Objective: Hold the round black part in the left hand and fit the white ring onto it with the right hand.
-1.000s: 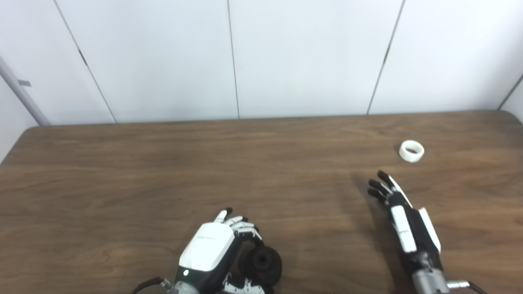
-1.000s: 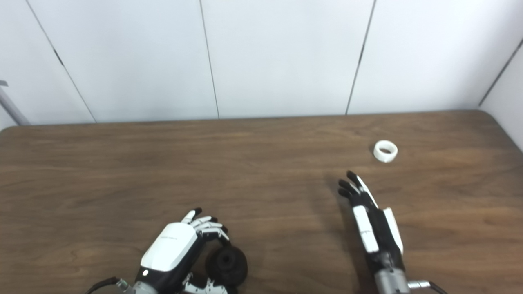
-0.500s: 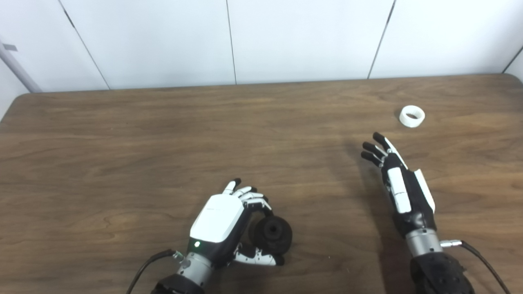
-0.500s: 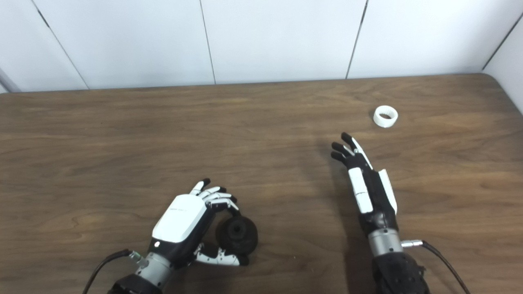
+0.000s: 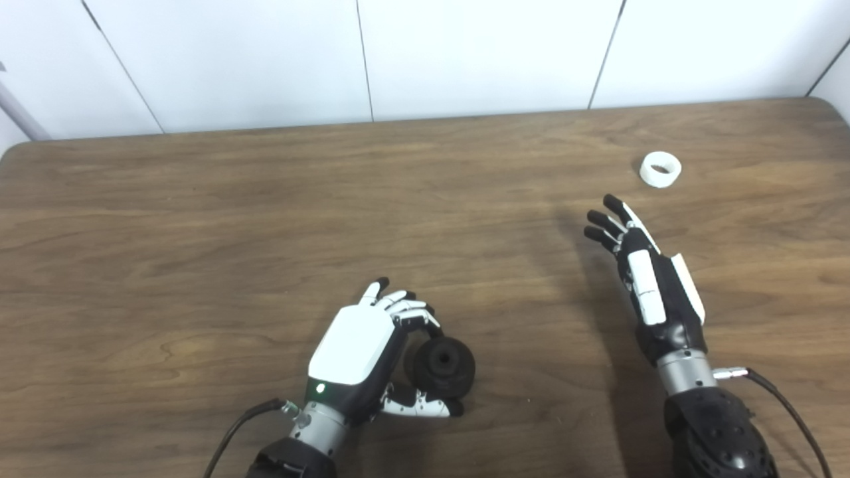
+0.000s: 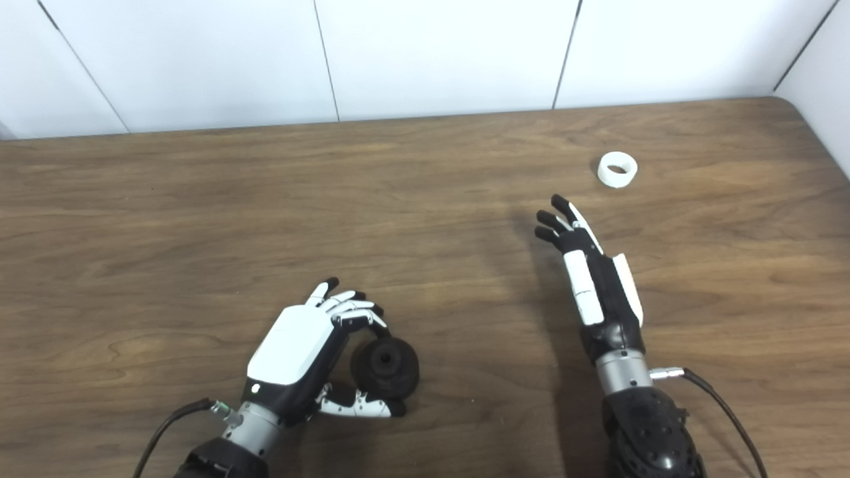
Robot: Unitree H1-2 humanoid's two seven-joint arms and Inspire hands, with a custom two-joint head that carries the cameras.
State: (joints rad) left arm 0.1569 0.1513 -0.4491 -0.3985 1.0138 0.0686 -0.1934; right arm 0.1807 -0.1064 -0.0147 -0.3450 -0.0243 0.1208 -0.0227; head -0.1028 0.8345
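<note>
table (image 5: 199,219): plain brown wood top, and it carried everything here, both arms coming in from the near edge.

right hand (image 5: 647,279): hung over the right side of the table, turned edge-on with the fingers (image 5: 603,226) straight and a bit apart, nothing in it. It pointed roughly toward the ring but sat well short of it, so I'd say it was lined up for a reach, not a grab yet. Couldn't tell whether it hovered or brushed the wood.

left hand (image 5: 355,348): down near the front edge, curled round the black part, fingers over the top and the thumb (image 5: 418,406) under the near side. Looked like a loose cradle more than a hard squeeze, which makes sense if the job was just to steady it for the ring.

black part (image 5: 443,362): chunky round thing with a hole in the middle, and that face was turned up and out to the right, away from the palm. My guess is that's the side the ring goes on, so it was kept clear. It seemed to be resting on the table or just off it, hard to say.

ring (image 5: 660,169): small and white, lying flat on its own near the far right of the table, touching neither hand and well apart from the black part.
</note>
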